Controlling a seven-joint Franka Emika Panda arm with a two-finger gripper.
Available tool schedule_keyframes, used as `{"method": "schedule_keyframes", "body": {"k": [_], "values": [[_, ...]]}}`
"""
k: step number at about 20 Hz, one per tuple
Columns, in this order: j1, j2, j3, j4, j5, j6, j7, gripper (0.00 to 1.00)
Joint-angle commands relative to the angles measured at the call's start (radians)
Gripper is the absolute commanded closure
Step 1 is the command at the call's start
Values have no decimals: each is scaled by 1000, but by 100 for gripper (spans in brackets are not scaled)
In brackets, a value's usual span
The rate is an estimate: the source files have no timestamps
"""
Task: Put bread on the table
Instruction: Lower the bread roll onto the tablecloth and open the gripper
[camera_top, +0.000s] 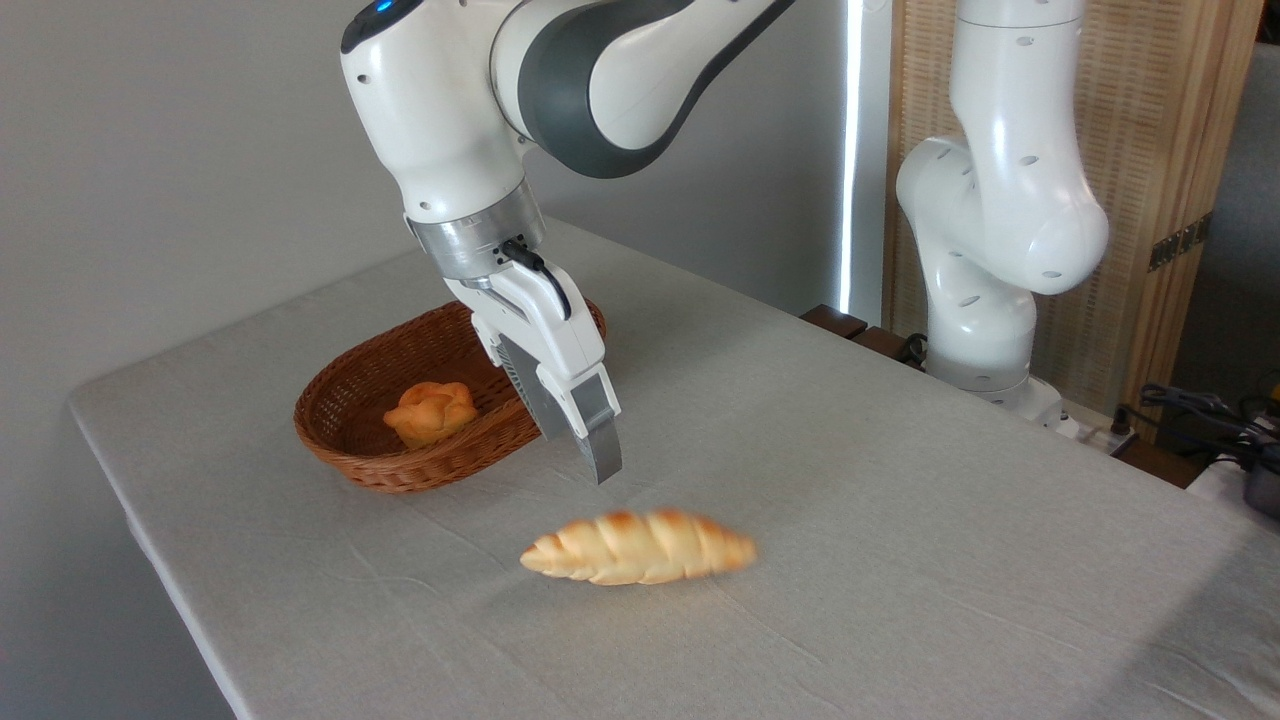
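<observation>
The jaws hang empty above the tabletop (900, 560), seen edge-on, so I cannot tell whether they are parted or closed; only one grey finger (602, 448) shows clearly. They grasp nothing. Just below and in front of them, apart from the finger, the twisted bread loaf (640, 547) appears slightly blurred on the light grey cloth, its long axis running left to right. Behind the jaws, to the left, sits a brown wicker basket (350, 440) with a knobbly orange bun (431, 411) inside it.
</observation>
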Motion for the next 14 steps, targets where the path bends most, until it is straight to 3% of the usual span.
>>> {"method": "schedule_keyframes", "body": {"k": [1, 11, 14], "values": [[-6, -7, 9, -4, -13, 16, 25, 0], [-14, -81, -28, 149, -20, 7, -24, 0], [-5, -73, -19, 154, -49, 10, -108, 0]]}}
